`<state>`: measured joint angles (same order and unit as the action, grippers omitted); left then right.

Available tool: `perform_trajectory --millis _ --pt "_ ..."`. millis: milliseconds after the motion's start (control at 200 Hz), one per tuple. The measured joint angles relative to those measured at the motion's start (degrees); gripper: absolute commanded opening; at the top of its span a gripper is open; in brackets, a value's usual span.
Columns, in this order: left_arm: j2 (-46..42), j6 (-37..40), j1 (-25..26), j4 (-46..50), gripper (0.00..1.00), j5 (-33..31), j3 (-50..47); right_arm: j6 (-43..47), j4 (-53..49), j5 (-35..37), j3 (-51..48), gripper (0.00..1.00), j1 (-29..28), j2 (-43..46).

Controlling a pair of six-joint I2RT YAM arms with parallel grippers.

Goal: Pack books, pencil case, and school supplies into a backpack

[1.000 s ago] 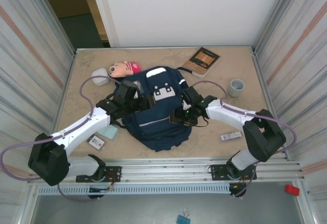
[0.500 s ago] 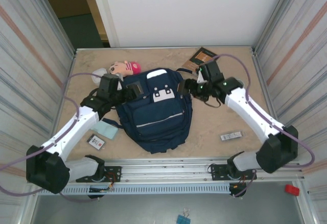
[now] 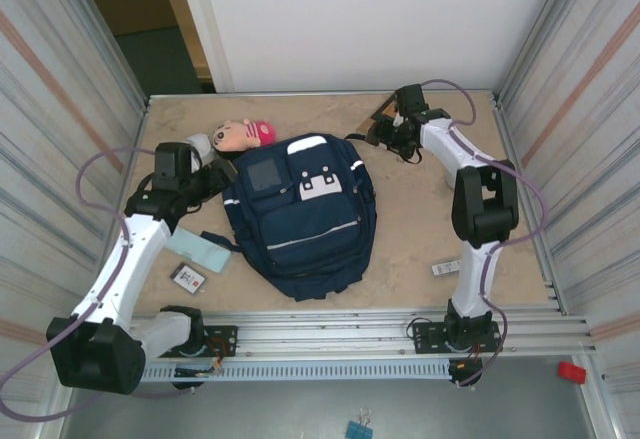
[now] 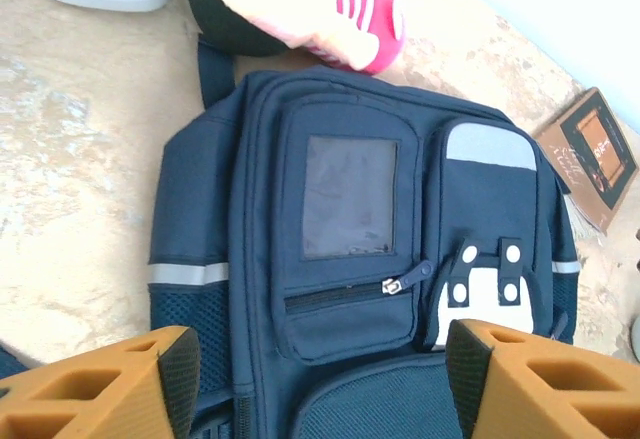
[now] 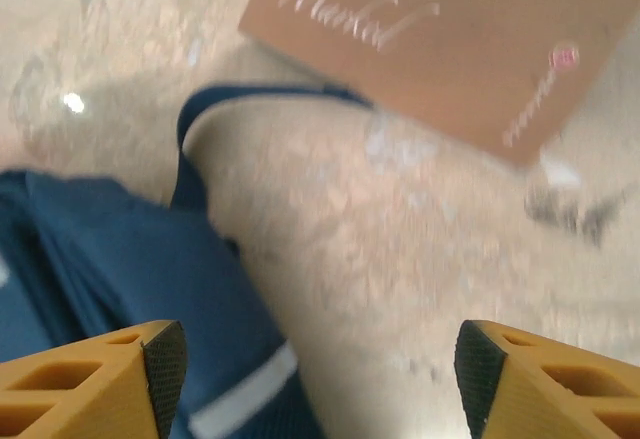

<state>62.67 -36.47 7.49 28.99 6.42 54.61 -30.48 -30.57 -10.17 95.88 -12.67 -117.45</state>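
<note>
Seemingly to grab the book, the right pincer hangs spread beside it; the left pincer, spread too, faces the backpack.

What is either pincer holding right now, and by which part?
Nothing. Left pincer is open above the backpack; right pincer is open above the table near the book.

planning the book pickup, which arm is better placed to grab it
Right, likely. The right gripper is open just short of the book. The left gripper, also open, faces the backpack, which lies between it and the book.
</note>
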Motion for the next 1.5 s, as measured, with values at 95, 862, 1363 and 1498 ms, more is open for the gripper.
perform_trajectory --millis 95,862,1363,1498 --pt "0.0 0.5 -0.6 0.0 0.68 -0.1 0.4 1.0 2.1 -1.6 4.2 0.72 1.1 -4.9" --pt "4.6 -0.5 -0.7 -0.4 0.66 -0.1 1.9 0.9 10.1 -9.4 1.1 0.64 5.6 -10.8" --pt "7.5 -1.2 5.9 -3.6 0.65 2.0 0.9 -1.7 11.7 -10.2 -36.3 0.64 1.6 16.5" --pt "12.2 -1.2 11.7 -5.4 0.65 2.5 2.0 -2.2 6.9 -9.1 -42.2 0.65 0.1 23.5"
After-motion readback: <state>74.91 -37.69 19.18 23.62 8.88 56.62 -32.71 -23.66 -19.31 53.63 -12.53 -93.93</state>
